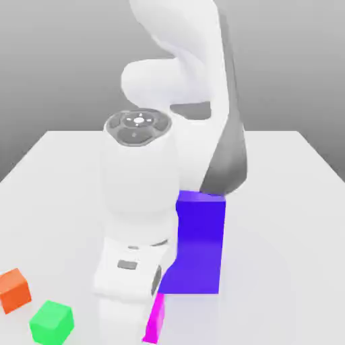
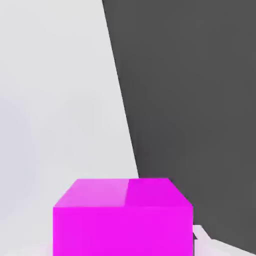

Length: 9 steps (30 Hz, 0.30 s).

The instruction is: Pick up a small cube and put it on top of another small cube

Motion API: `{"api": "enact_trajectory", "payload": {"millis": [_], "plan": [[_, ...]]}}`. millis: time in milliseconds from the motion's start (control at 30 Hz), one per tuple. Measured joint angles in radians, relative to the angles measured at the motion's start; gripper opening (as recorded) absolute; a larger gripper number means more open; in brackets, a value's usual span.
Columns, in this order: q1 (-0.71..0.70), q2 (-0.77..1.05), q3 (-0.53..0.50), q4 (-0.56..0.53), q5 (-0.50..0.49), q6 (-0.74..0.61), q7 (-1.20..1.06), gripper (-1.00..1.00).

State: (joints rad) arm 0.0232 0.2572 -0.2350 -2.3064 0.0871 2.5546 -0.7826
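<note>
At the near edge of the white table (image 1: 60, 162), low in the exterior view, we are seeing the magenta cube (image 1: 155, 318) peeking out beside the arm's hand, just in front of the tall blue-purple block (image 1: 199, 244). In the hand view the magenta cube (image 2: 123, 216) is sitting close under the camera, right where the jaws reach, with a sliver of white finger (image 2: 202, 235) showing at its side. We are reading the jaws as closed on this cube, so we are judging the pick-up step to be at the grasp itself, with the stacking not yet done. Whether the cube is resting on the table or hanging just clear of it, we cannot tell.

Toward the exterior view's left, the orange cube (image 1: 14, 290) and the green cube (image 1: 51, 321) are lying near each other on the table, well apart from the magenta one. We are expecting the next move to call for carrying the magenta cube high enough to clear them, centring it squarely above whichever one is chosen, and lowering it flat before the jaws let go; an off-centre release could tip it off.
</note>
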Motion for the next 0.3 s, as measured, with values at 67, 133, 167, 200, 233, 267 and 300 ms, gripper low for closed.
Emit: {"api": "enact_trajectory", "payload": {"millis": [67, 133, 167, 200, 233, 267, 300], "plan": [[-0.069, -0.008, -0.033, -0.026, 0.024, 0.015, -0.071, -1.00], [-0.131, 0.044, -0.034, -0.032, 0.072, 0.069, -0.142, -1.00], [-0.150, 0.077, -0.024, -0.032, 0.093, 0.099, -0.163, -1.00], [-0.163, 0.103, -0.014, -0.031, 0.110, 0.124, -0.178, 1.00], [-0.163, 0.103, -0.014, -0.031, 0.110, 0.124, -0.178, 1.00], [-0.163, 0.103, -0.014, -0.031, 0.110, 0.124, -0.178, 1.00], [-0.163, 0.103, -0.014, -0.031, 0.110, 0.124, -0.178, 1.00]]}}
